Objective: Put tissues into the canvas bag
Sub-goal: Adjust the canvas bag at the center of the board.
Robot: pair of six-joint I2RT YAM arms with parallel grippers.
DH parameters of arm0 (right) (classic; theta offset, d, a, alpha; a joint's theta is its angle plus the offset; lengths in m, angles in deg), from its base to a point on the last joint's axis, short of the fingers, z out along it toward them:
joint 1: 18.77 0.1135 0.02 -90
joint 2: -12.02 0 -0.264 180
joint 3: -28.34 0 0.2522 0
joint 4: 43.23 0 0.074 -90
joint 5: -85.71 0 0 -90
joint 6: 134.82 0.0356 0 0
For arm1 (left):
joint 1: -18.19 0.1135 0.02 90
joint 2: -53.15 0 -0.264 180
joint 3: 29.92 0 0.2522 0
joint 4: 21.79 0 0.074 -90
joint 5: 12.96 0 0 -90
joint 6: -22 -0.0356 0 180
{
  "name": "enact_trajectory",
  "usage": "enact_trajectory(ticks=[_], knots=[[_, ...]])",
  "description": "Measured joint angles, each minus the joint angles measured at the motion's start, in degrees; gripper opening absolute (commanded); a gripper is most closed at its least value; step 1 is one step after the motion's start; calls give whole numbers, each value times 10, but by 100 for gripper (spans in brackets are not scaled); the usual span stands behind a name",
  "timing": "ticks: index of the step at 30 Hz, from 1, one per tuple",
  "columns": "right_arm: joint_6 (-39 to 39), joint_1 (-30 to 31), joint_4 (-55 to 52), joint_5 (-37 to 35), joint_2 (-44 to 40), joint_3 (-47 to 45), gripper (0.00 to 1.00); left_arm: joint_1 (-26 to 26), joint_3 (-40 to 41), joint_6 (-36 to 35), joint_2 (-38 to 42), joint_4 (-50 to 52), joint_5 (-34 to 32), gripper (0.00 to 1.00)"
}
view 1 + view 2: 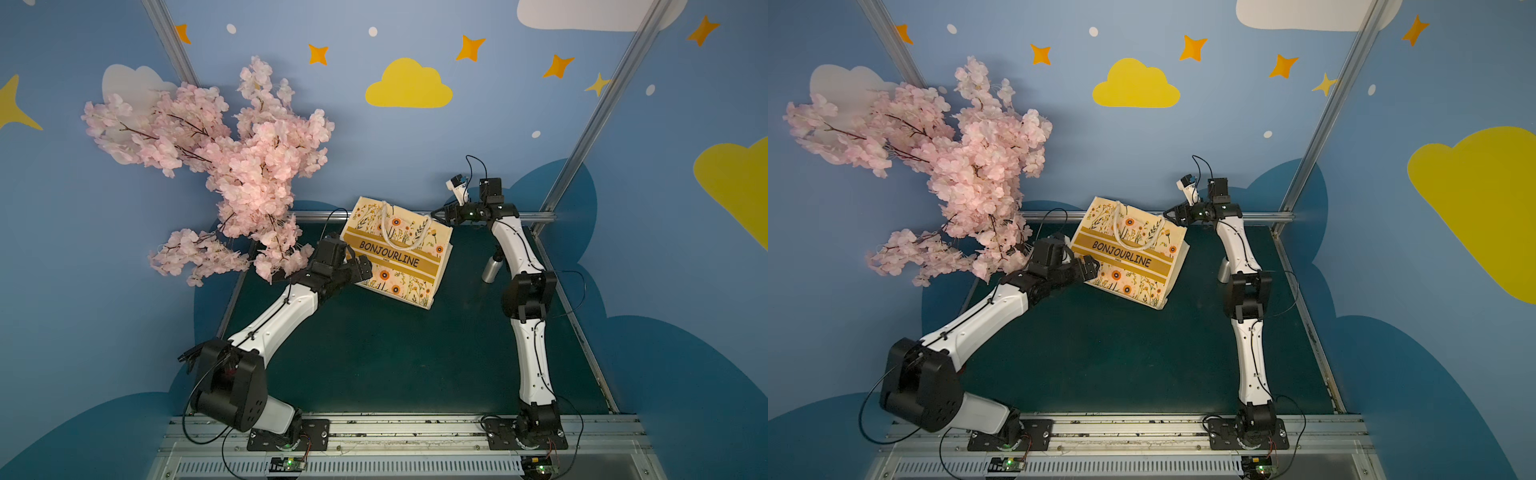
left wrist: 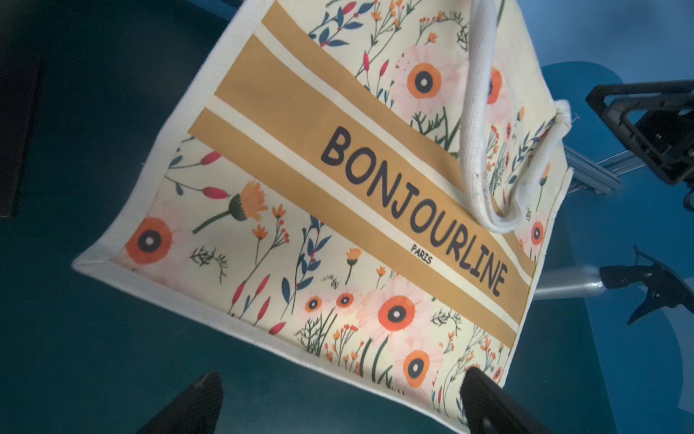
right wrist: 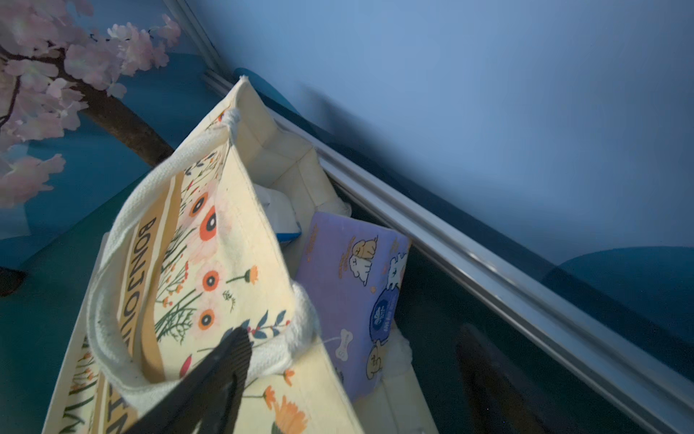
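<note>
The cream canvas bag (image 1: 399,249) (image 1: 1129,253) with orange flowers and a mustard band stands tilted at the back of the table. In the right wrist view a purple pack of tissues (image 3: 349,300) pokes out of the bag's (image 3: 210,263) mouth, and a white and blue pack (image 3: 281,214) lies deeper inside. My right gripper (image 1: 436,215) (image 3: 355,332) hovers open at the bag's upper right corner, its fingers clear of the purple pack. Down at the bag's lower left corner, my left gripper (image 1: 359,266) (image 2: 341,390) is open, with the bag's (image 2: 338,188) bottom edge between its fingers.
A silver spray bottle (image 1: 490,270) (image 2: 563,285) stands right of the bag, beside the right arm. A pink blossom branch (image 1: 232,166) overhangs the table's back left. An aluminium rail (image 3: 488,270) runs along the back edge just behind the bag.
</note>
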Motion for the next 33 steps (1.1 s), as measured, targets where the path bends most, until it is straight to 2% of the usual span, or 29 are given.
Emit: enact_trajectory(ticks=[5, 7, 11, 14, 16, 24, 28, 33], knots=[[7, 8, -17, 77, 7, 0, 84, 25, -105, -1, -69, 43, 74, 100], [10, 13, -17, 103, 7, 0, 76, 29, -133, -3, -83, 55, 96, 99], [12, 28, -20, 122, 7, 0, 43, 33, -146, -6, -88, 67, 132, 99], [7, 38, -28, 125, 7, 0, 15, 37, -130, -13, -86, 68, 144, 100], [0, 44, -36, 120, 7, 0, 0, 40, -107, -17, -78, 67, 146, 99], [-10, 78, -67, 85, -41, -11, 0, 51, 3, -21, -7, 36, 141, 99], [-48, 127, -109, 47, -132, -46, 0, 52, 49, -20, 21, 14, 130, 99], [-88, 235, -129, -17, -275, -162, 0, 54, 115, -17, 62, 2, 110, 99]])
